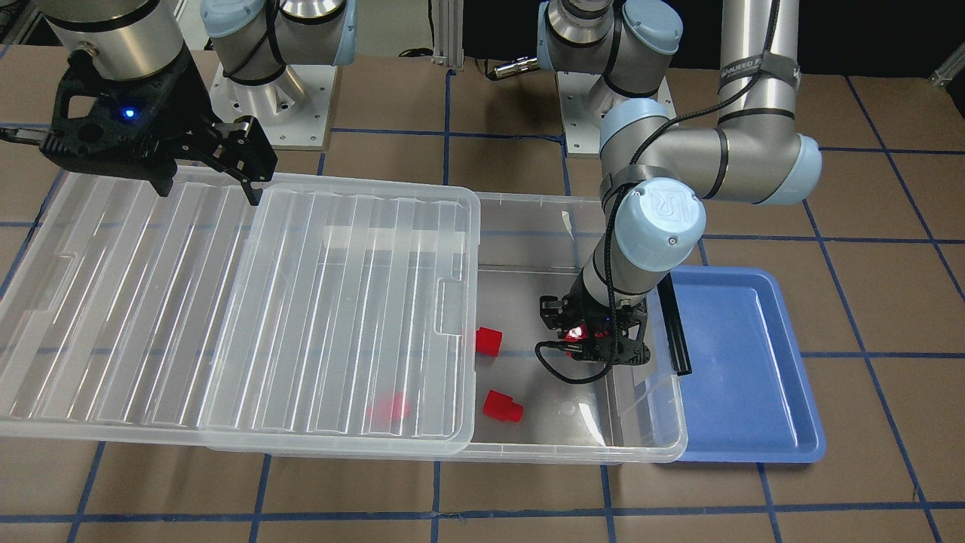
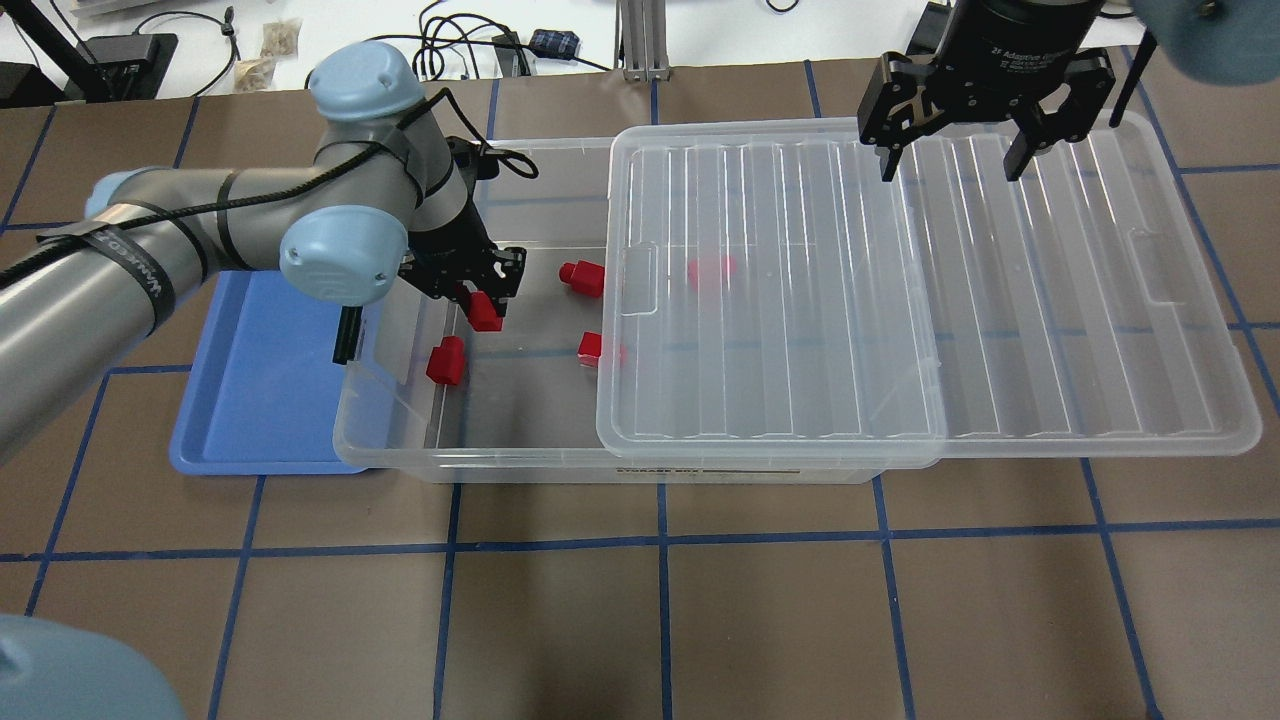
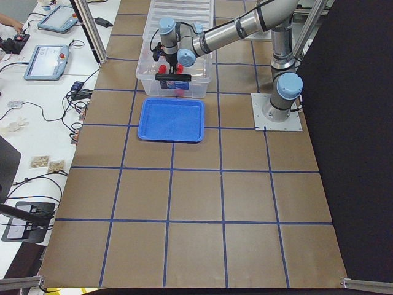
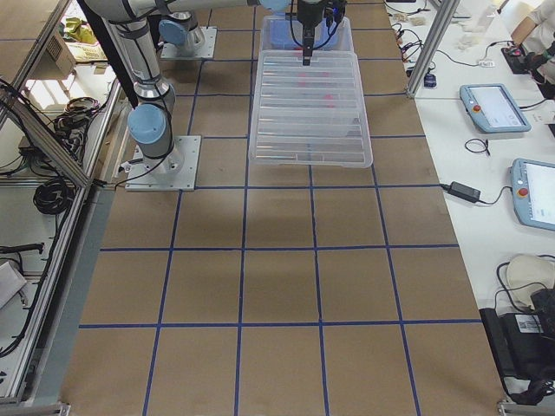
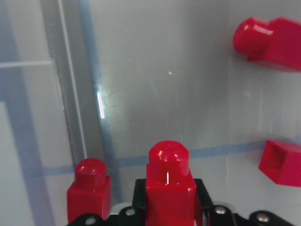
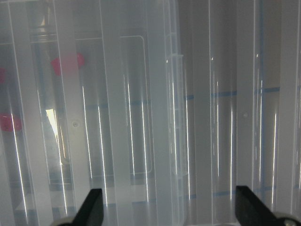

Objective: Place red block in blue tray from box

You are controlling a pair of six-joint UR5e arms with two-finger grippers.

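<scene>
- Step in hand: the pick. Left hand [image 2: 483,300] is clamped on one red block [image 5: 169,183], inside the box [image 2: 520,465] at the tray end.
- Next move, as I judge it: lift over the box wall, cross to the blue tray [image 2: 250,400], which holds nothing yet, and release.
- Right hand [image 2: 950,172]: fingers apart, above the lid [image 2: 900,300].
- Count: five red blocks. One held, three loose on the open floor, fifth block [image 2: 710,268] under the lid. One tray, one box.

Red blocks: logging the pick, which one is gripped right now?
The red block clamped in the left gripper; the other four lie loose on the box floor.
</scene>
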